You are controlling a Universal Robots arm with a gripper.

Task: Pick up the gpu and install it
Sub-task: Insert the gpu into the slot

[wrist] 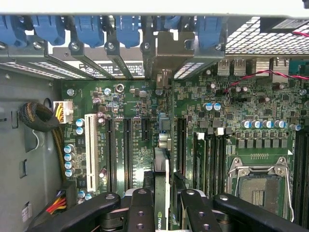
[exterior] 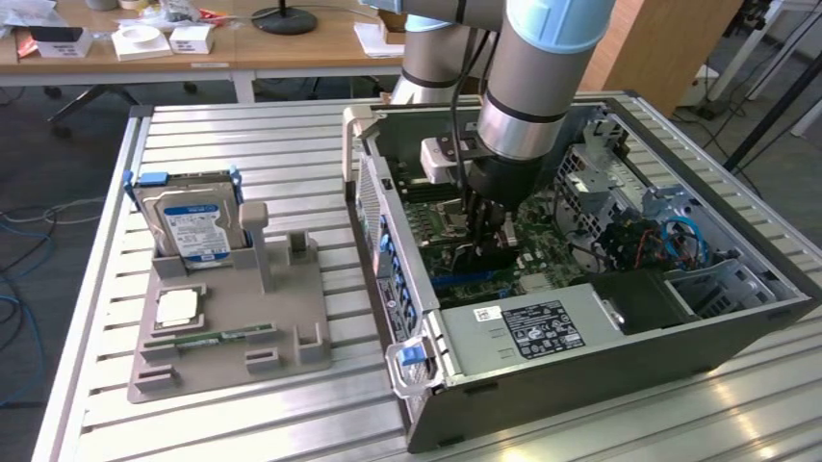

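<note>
The open computer case [exterior: 719,332] lies on its side on the slatted table, and my arm reaches down into it. My gripper [exterior: 486,231] is shut on the gpu [exterior: 478,258], a thin dark card held upright over the green motherboard [exterior: 546,252]. In the wrist view the gpu [wrist: 161,183] appears edge-on between my black fingers [wrist: 140,212], over a long slot of the motherboard [wrist: 140,159]. Its metal bracket end [wrist: 166,50] reaches the rear slot openings of the case. Whether the card is fully seated in the slot I cannot tell.
A grey holder [exterior: 257,332] on the table at the exterior view's left carries a silver hard drive [exterior: 192,226], a square chip [exterior: 177,306] and a narrow green memory stick [exterior: 212,339]. Inside the case are the power supply [exterior: 540,327], blue latches [wrist: 89,29], a cable bundle [wrist: 41,118] and the processor socket [wrist: 258,186].
</note>
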